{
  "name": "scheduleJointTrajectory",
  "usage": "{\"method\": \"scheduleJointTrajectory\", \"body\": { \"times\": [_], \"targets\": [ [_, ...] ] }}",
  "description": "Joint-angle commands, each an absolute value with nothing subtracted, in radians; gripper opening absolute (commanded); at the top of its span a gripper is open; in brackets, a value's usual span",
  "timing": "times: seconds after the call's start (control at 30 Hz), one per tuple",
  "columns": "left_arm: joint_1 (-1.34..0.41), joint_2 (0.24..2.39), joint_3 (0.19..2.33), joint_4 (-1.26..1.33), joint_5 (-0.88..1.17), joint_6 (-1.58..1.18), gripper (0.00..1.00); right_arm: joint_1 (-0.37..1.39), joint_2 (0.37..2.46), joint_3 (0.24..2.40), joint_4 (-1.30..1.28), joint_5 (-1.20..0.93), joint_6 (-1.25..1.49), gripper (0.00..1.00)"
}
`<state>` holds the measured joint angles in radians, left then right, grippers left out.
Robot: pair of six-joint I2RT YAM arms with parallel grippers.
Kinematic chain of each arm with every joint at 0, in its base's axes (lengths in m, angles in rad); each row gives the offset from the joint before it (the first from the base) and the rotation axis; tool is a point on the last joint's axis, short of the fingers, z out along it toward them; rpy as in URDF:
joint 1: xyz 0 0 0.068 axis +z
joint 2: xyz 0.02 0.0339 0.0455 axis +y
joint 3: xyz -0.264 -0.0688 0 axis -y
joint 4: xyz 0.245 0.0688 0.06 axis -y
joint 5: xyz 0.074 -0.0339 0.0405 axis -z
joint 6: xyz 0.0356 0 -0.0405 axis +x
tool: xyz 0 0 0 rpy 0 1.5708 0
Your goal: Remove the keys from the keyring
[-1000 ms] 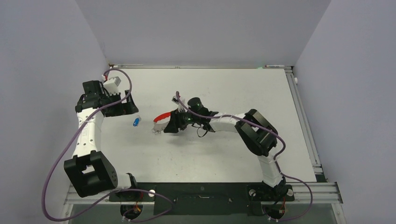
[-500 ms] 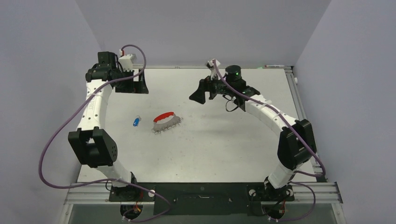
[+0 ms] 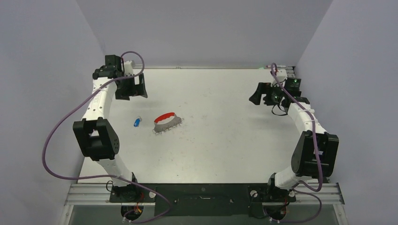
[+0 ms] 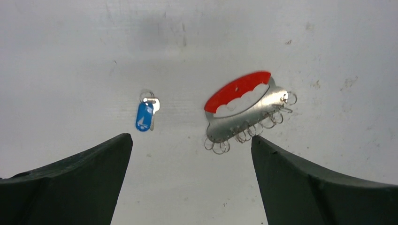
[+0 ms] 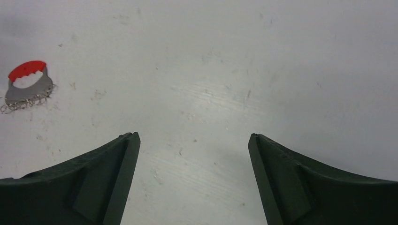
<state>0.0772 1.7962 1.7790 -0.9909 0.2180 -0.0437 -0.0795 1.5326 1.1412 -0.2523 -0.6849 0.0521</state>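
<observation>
The keyring [image 3: 166,122] lies flat on the white table, a red arc over a silver plate with several wire loops along its near edge; it also shows as the keyring [image 4: 244,110] and small at the far left as the keyring [image 5: 28,86]. A key with a blue head [image 3: 136,122] lies apart to its left, also seen as the blue key [image 4: 146,114]. My left gripper [image 3: 133,87] hangs open above the far left of the table, holding nothing. My right gripper [image 3: 257,95] is open at the far right, well away from both.
The left wall stands close behind the left arm [image 3: 96,105]. A metal rail [image 3: 305,117] runs along the table's right edge beside the right arm. The black base frame [image 3: 202,192] spans the near edge.
The right gripper has let go of the keyring, opened and swung far right. The left arm has shifted level toward the far left corner. The keyring now lies flat alone.
</observation>
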Motion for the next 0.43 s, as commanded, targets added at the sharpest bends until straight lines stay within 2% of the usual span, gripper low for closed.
{"method": "scheduleJointTrajectory", "body": {
  "times": [0.0, 0.13, 0.4],
  "targets": [
    [0.072, 1.683, 1.600, -0.945, 0.214, -0.078, 0.96, -0.154, 1.456, 1.051, -0.300, -0.688, -0.036, 0.90],
    [0.072, 1.628, 1.520, -0.925, 0.219, -0.074, 0.96, -0.169, 1.429, 1.017, -0.304, -0.685, -0.063, 0.90],
    [0.073, 1.593, 1.514, -0.924, 0.185, -0.083, 0.96, -0.169, 1.439, 1.037, -0.303, -0.693, -0.055, 0.90]
  ]
}}
